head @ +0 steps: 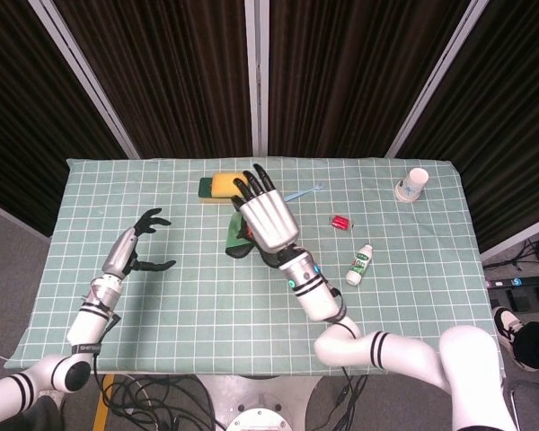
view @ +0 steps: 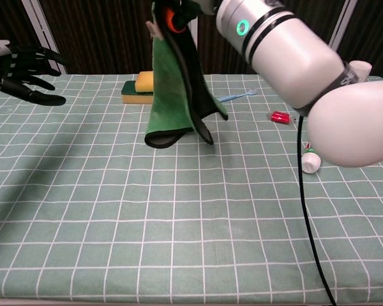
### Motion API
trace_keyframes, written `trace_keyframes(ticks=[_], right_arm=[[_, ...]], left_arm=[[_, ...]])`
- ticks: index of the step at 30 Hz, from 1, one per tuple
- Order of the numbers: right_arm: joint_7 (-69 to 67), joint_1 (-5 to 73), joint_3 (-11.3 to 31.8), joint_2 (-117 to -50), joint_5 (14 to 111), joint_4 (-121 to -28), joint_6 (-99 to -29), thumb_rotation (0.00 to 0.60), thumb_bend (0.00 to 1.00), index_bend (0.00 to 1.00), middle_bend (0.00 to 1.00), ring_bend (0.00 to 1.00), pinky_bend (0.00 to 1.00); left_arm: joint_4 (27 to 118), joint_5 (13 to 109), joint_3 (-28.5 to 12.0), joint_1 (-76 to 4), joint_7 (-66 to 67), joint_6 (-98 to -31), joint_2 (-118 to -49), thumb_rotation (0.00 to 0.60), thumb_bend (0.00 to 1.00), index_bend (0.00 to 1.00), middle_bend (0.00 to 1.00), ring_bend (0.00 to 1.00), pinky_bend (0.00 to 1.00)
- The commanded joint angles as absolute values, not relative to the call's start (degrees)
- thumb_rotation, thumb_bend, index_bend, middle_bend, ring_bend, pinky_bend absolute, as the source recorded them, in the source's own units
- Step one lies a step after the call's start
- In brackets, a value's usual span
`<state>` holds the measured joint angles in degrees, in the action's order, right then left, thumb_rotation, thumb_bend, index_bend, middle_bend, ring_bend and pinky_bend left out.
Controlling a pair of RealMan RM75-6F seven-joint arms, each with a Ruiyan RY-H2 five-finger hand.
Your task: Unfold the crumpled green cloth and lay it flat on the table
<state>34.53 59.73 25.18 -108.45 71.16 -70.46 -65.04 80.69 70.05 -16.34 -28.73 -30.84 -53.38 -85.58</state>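
The right hand holds the green cloth by its top, well above the worktop — lifted, I judge, so that gravity pulls the crumples out and lets the fabric hang long before it is laid down. In the chest view the grip itself is cut off at the upper edge, but the cloth plainly dangles from there, near an orange-red spot at its top. In the head view the back of the right hand covers most of the cloth; only a dark green fold shows beside it.

The left hand hovers over the left side of the worktop, well apart from the cloth, fingers spread and holding nothing. It looks placed to come in for a free corner, since one hand alone cannot spread the cloth flat.

The cloth hangs as a narrow, folded drape, green on one face and nearly black on the other, with a dark border. Its lowest edge curls and appears to touch the checked worktop just in front of the yellow sponge. It is not yet opened out — the two sides hang close against one another.
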Motion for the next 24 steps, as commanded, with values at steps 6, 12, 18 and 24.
trace_keyframes(ticks=[6,12,18,24], right_arm=[[38.4,67.8,29.2,-115.9,64.9,-60.5,-60.4,0.600,0.45,0.68,0.24,0.14,0.13],[38.8,72.1,31.5,-120.0,61.6,-54.5,-58.9,0.600,0.45,0.67,0.22,0.12,0.11],[39.1,75.9,34.8,-124.1,58.7,-49.8,-60.8,0.600,0.45,0.66,0.22,0.10,0.10],[39.1,80.2,37.5,-126.9,56.9,-44.8,-62.1,0.600,0.44,0.66,0.21,0.10,0.09]], left_arm=[[79.6,64.0,-15.9,-30.5,-30.4,-47.6,-87.1,0.600,0.00,0.36,0.18,0.19,0.25],[78.4,61.4,-15.8,-31.6,-28.2,-46.3,-88.8,0.600,0.00,0.36,0.18,0.19,0.25],[77.5,57.3,-16.7,-33.9,-23.7,-45.0,-91.2,0.600,0.00,0.36,0.18,0.19,0.25],[78.2,53.7,-18.1,-35.6,-20.2,-45.1,-92.6,0.600,0.00,0.40,0.18,0.19,0.25]])
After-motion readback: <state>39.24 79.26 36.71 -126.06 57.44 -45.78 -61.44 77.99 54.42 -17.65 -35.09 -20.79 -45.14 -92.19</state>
